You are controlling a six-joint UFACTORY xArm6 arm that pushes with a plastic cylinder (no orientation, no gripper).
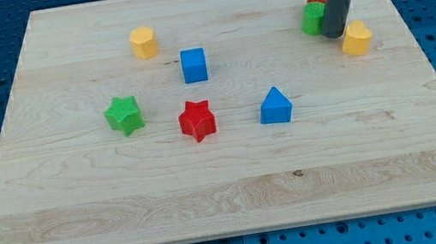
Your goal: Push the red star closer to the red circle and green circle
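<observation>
rod: straight, dark grey, cylindrical | my tip (333, 35): blunt | top: lighter collar

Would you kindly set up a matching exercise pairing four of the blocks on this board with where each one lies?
Blocks:
1. red star
2. green star
3. blue cube
4. green circle

Places:
A. at the view's top right, just left of my tip
B. farthest toward the view's left
C. between the green star and the blue triangular block
D. right of the yellow block at the view's upper left

Pairs: 1-C, 2-B, 3-D, 4-A
</observation>
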